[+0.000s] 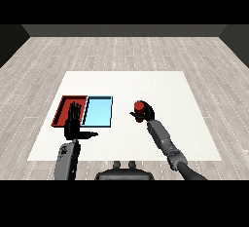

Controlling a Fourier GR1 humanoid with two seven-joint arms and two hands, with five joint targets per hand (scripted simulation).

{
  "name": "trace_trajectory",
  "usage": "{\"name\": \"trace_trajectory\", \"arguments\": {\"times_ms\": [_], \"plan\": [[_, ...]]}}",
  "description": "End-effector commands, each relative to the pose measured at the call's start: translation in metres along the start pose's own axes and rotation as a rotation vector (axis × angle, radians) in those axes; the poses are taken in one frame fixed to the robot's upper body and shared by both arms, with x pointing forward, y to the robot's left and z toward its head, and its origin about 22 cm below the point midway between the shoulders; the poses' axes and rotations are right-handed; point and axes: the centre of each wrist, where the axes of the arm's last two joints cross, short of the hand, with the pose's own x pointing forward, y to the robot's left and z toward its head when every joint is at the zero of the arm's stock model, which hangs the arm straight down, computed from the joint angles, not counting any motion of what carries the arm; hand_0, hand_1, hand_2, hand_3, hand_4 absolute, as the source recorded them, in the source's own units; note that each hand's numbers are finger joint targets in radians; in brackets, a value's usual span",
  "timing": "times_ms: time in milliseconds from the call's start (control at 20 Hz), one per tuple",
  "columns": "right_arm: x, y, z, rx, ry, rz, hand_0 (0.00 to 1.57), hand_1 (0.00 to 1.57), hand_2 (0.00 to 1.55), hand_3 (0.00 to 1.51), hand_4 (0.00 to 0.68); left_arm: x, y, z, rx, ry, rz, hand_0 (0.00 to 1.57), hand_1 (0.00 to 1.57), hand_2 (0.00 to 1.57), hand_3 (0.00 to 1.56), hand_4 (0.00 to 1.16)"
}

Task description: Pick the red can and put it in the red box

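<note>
You are looking down and forward across a white table (146, 82) that sits on a pale wood-plank floor (121, 50). Two shallow trays lie side by side near the table's left edge, touching along their long sides: the red tray (62, 108) is the outer one, closest to that edge, and the light blue tray (98, 112) sits just inside it, toward the table's middle. Your left hand (73, 123) rises from the near left corner, fingers straight and pointing away from you, thumb stuck out to the side, holding nothing; its fingertips overlap the far right part of the red tray in this view. Your right hand (144, 114) reaches in from the near right corner and is curled round the red can (139, 106), which stands upright in its grasp, right of the blue tray and roughly midway across the table. Whether the can rests on the surface or is lifted cannot be told. Between the can and the blue tray there is a strip of bare white table. The far half of the table and the whole right side are also bare.
</note>
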Motion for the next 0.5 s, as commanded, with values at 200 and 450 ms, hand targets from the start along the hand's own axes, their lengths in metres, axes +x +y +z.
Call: {"name": "trace_trajectory", "arguments": {"times_ms": [200, 450], "plan": [[0.01, 0.005, 0.003, -0.027, 0.015, 0.103, 1.54, 1.54, 1.47, 1.42, 0.575, 0.003, 0.011, 0.006, -0.009, 0.002, -0.002, 0.0, 0.0, 0.0, 0.0, 0.0], [-0.003, 0.007, -0.007, -0.016, 0.066, 0.148, 1.53, 1.53, 1.47, 1.41, 0.546, 0.001, 0.006, -0.015, 0.005, 0.02, 0.007, 0.0, 0.0, 0.0, 0.0, 0.0]]}}
